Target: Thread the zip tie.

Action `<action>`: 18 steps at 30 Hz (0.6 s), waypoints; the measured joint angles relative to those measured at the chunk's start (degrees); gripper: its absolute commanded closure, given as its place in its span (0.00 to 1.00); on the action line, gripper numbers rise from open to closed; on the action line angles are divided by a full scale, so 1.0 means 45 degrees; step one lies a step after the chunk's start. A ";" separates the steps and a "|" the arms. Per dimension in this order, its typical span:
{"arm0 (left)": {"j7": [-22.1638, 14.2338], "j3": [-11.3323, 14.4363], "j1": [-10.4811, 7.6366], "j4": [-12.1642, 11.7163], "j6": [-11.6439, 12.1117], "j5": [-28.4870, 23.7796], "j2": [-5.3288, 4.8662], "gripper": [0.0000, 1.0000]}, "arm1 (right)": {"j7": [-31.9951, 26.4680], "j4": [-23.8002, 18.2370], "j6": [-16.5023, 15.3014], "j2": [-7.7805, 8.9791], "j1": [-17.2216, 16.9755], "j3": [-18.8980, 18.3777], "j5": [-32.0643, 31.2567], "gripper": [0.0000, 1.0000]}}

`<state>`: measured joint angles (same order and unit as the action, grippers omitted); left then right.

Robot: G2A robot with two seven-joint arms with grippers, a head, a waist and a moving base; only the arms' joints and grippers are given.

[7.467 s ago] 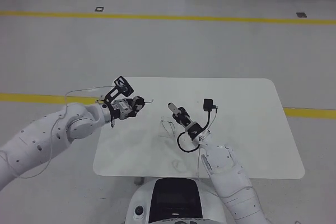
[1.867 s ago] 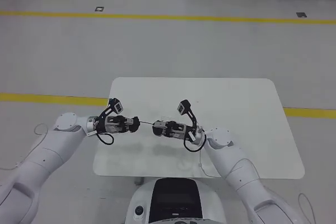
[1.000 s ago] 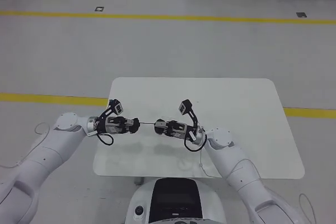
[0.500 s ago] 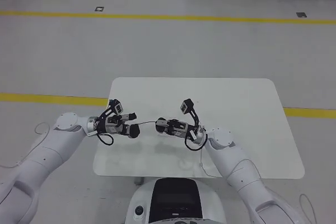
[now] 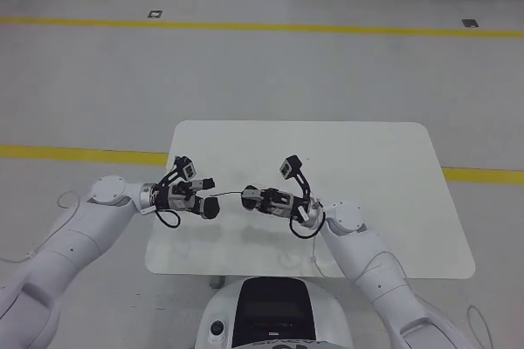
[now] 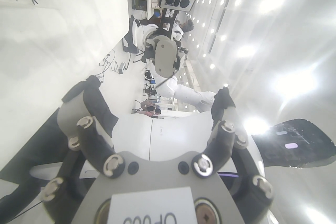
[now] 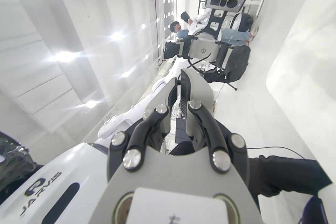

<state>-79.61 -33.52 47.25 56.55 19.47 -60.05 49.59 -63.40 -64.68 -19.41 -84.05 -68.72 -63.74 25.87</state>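
The right gripper (image 7: pixel 180 83) is pinched shut on the zip tie (image 6: pixel 166 80) and holds it up above the table (image 5: pixel 375 174). The thin black strip sticks out toward the left gripper (image 5: pixel 210 195). That one's fingers are spread wide, with nothing in them. The two grippers are near each other but not touching. The strip is so thin that I can't tell where its little head is. To do this well, I think the right one should keep steady. The left one should line up straight with the free end, close softly just behind the tip, and not bend it.
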 measured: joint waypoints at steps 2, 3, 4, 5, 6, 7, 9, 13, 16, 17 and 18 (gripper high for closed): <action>-0.0024 0.0004 0.0055 0.0315 0.0005 0.0091 -0.0045 0.00 | -0.0459 0.0140 0.0060 -0.0002 0.0079 0.0105 0.0412 1.00; -0.0016 0.0022 0.0065 0.0464 0.0005 0.0153 -0.0067 0.00 | -0.0623 0.0213 0.0090 -0.0014 0.0129 0.0170 0.0603 1.00; -0.0010 0.0045 0.0070 0.0603 0.0005 0.0248 -0.0091 0.00 | -0.0783 0.0289 0.0130 -0.0030 0.0187 0.0250 0.0792 1.00; -0.0007 0.0036 0.0073 0.0651 0.0004 0.0325 -0.0119 0.00 | -0.0920 0.0399 0.0149 -0.0048 0.0282 0.0339 0.0977 1.00; -0.0006 0.0018 0.0069 0.0633 0.0004 0.0339 -0.0134 0.00 | -0.0891 0.0480 0.0097 -0.0053 0.0348 0.0371 0.1007 1.00; -0.0006 0.0011 0.0068 0.0616 0.0004 0.0340 -0.0137 0.00 | -0.0810 0.0528 0.0043 -0.0055 0.0384 0.0378 0.0993 1.00; -0.0006 0.0008 0.0066 0.0601 0.0003 0.0332 -0.0134 0.00 | -0.0750 0.0548 0.0010 -0.0053 0.0394 0.0372 0.0958 1.00; 0.0118 -0.0006 0.0103 0.0647 -0.0022 0.0373 -0.0130 0.00 | -0.0723 0.0512 0.0034 -0.0051 0.0370 0.0374 0.0941 1.00; 0.0355 -0.0145 0.0230 0.0879 -0.0007 0.0556 -0.0149 0.00 | -0.0589 0.0222 0.0329 -0.0051 0.0204 0.0477 0.1250 1.00; 0.0088 -0.0233 0.0294 0.0996 0.0002 0.0427 -0.0160 0.00 | -0.0822 0.0206 0.0433 -0.0046 0.0187 0.0496 0.1532 1.00; -0.0025 -0.0286 0.0342 0.1088 0.0004 0.0356 -0.0172 0.00 | -0.1016 0.0234 0.0502 -0.0042 0.0197 0.0509 0.1730 1.00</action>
<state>-79.73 -34.80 48.79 61.44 19.49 -58.45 48.82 -67.98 -63.62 -17.15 -84.24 -67.83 -61.45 33.65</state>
